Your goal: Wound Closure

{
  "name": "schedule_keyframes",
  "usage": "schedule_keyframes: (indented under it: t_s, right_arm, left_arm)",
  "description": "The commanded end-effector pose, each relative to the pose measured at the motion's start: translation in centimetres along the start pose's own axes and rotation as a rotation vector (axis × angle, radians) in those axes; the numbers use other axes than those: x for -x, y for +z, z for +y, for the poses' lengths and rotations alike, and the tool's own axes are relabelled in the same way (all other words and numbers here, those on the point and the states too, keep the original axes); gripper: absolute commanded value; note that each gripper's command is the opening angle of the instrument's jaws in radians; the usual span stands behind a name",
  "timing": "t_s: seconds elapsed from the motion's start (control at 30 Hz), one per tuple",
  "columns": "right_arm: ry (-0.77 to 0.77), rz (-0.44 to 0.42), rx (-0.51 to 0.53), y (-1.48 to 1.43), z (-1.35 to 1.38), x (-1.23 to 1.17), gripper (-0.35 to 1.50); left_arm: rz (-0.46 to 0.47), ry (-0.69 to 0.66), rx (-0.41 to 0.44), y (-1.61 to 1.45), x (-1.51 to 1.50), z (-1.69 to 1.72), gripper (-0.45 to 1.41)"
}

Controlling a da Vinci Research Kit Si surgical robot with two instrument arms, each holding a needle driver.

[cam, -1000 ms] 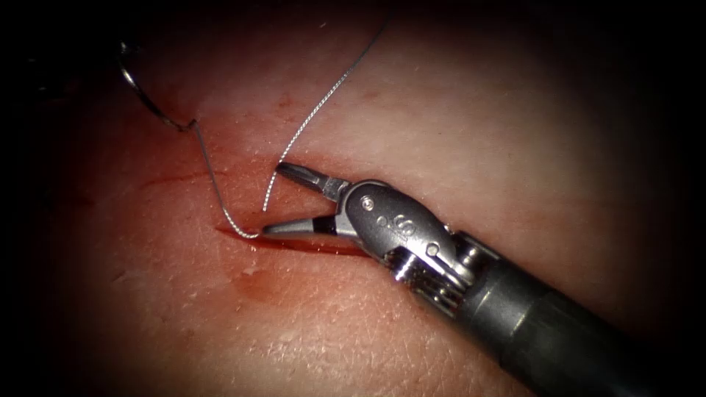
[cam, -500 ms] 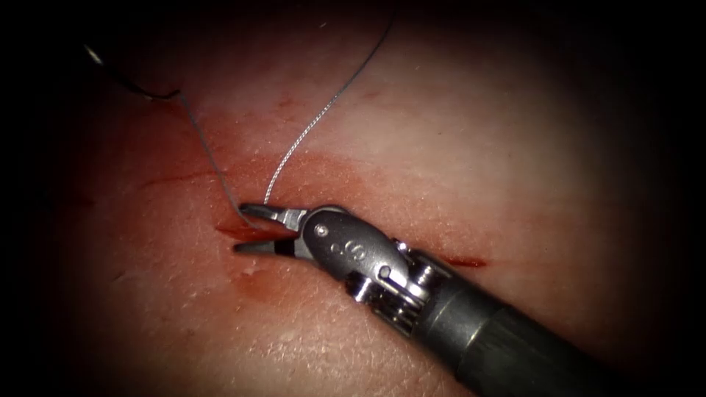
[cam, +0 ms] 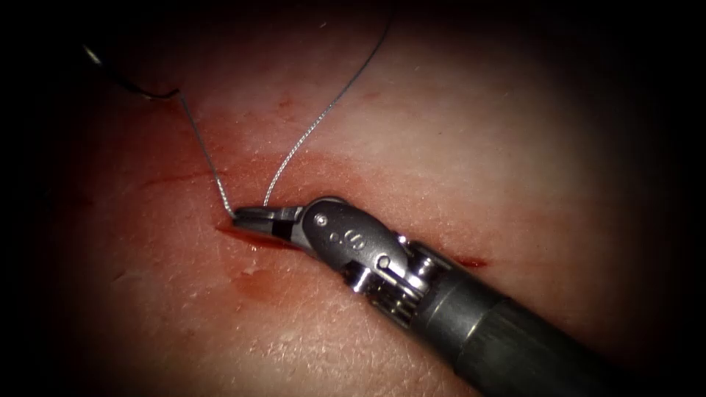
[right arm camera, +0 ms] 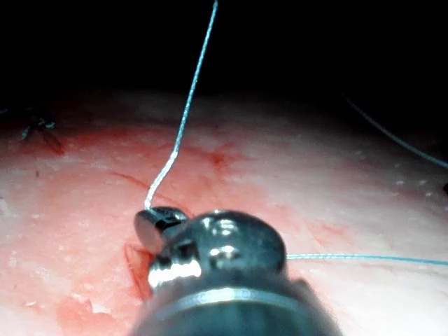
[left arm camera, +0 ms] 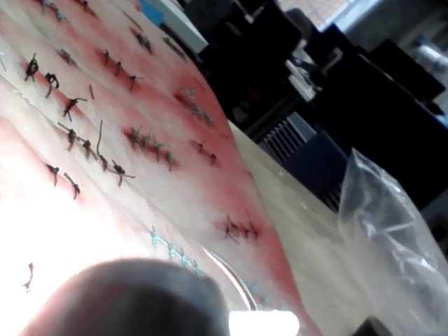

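Endoscope view: right tool point(cam: 246, 217) grips thread point(cam: 323, 110) over reddened tissue point(cam: 456, 140).

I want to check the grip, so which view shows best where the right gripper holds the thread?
The endoscope view: the right gripper is shut on the thread at the cut's left end. The right wrist view shows the thread rising from the gripper.

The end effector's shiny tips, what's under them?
Under the right end effector, shut on the thread, lie the cut and red fluid on the tissue. Its body covers the cut's middle stretch.
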Motion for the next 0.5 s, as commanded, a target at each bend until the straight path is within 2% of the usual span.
schedule_keyframes:
  t_s: [0.03, 0.07, 0.13, 0.17, 0.27, 0.33, 0.37, 0.5]
  right_arm:
    - [-0.002, 0.007, -0.002, -0.11, 0.13, -0.17, -0.35]
    - [0.013, 0.006, -0.002, -0.29, 0.18, -0.23, -0.35]
    - [0.016, 0.006, 0.001, -0.35, 0.21, -0.25, -0.35]
    - [0.029, -0.001, 0.018, -0.57, 0.3, -0.34, -0.35]
    - [0.054, 0.008, 0.033, -0.9, 0.48, -0.5, -0.35]
    - [0.073, 0.032, 0.046, -1.13, 0.59, -0.63, -0.35]
    - [0.09, 0.065, 0.068, -1.36, 0.69, -0.77, -0.35]
    - [0.082, 0.122, 0.107, -1.72, 0.83, -1.04, -0.35]
  left_arm:
    - [-0.001, 0.007, -0.007, 0.1, 0.1, -0.04, -0.45]
    - [-0.001, 0.007, -0.008, 0.1, 0.1, -0.04, -0.45]
    - [-0.001, 0.008, -0.008, 0.1, 0.09, -0.04, -0.45]
    - [0.001, 0.01, -0.006, 0.09, 0.08, -0.02, -0.45]
    - [0.016, 0.017, 0.007, 0.08, 0.03, 0.02, -0.45]
    - [0.023, 0.023, 0.015, 0.08, -0.01, 0.06, -0.45]
    - [0.029, 0.028, 0.016, 0.09, -0.06, 0.09, -0.45]
    - [0.062, 0.038, -0.01, 0.16, -0.14, 0.11, -0.45]
